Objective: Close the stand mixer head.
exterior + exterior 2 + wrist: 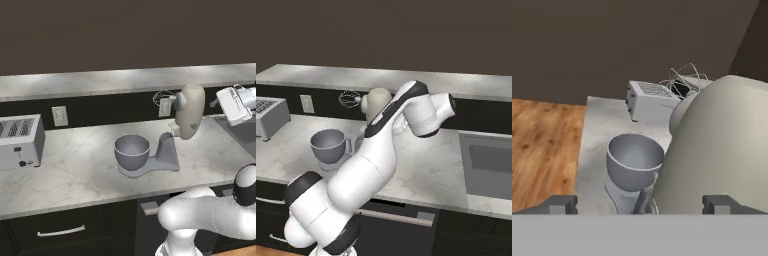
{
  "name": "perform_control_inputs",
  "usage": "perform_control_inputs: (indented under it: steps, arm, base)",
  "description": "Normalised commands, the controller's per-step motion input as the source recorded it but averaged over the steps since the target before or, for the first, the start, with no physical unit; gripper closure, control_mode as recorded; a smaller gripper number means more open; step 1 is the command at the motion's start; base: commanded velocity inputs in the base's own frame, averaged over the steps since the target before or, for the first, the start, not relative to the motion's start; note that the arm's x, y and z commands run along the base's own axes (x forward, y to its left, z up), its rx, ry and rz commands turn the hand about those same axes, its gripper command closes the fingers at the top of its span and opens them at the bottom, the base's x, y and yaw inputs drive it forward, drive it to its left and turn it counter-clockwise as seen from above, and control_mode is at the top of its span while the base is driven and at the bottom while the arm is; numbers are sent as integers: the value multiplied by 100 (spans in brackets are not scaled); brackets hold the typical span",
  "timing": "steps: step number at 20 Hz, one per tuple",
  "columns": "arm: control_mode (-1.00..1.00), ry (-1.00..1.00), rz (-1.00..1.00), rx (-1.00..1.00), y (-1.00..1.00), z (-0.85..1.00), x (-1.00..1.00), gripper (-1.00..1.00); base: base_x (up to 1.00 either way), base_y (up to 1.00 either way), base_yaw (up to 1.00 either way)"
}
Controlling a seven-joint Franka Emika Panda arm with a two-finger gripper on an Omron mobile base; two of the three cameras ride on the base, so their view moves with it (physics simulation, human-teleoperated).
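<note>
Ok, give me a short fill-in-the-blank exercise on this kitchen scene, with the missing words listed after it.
1. The stand mixer head is tilted ____, so it is still open.
2. The wire whisk at its front points toward the ____.
3. The grey bowl sits on the mixer's ____.
4. At the counter's left end stands a ____.

Missing words: up; left; base; toaster
</note>
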Motion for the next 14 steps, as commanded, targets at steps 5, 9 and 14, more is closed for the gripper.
perform_control_inputs:
  steps: [5,9,14]
  arm:
    - [-100,-16,9,1,0,36,68,-100]
    - [-100,-16,12,0,62,-2,67,-100]
    - [-100,-9,24,-7,100,-53,64,-100]
  base:
    - [0,0,0]
    - [0,0,0]
    - [0,0,0]
